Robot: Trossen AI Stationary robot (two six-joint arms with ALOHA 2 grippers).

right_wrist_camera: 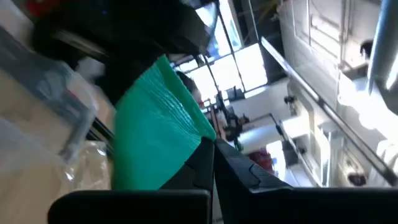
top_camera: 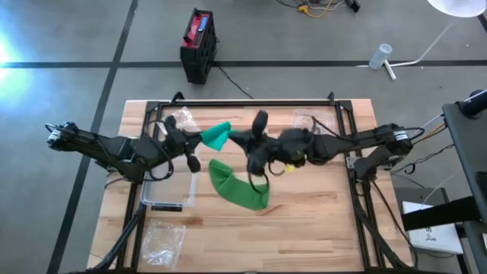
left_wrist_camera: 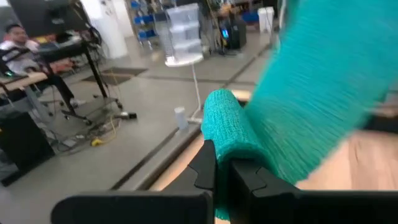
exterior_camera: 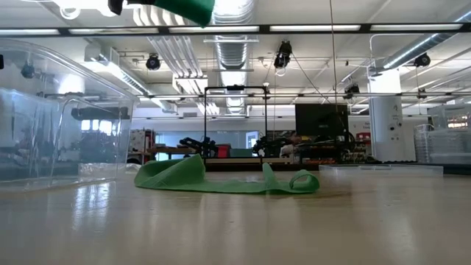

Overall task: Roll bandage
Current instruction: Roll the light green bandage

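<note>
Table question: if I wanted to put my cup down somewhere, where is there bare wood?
The near right of the table, beyond the loose green bandage, is bare. The middle is crowded: both grippers, left and right, pinch the bandage there. A clear box and plastic bag fill the near left.

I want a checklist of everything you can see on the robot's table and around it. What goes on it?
Surface: wooden table.
Job's things: green bandage, one end lifted, the rest lying loose on the table.
Clutter: clear plastic box; clear plastic bag.
Grippers: left gripper shut on the bandage; right gripper shut on the bandage.
Cables: yellow wires on the floor.
Surroundings: black and red case; a seated person.
</note>
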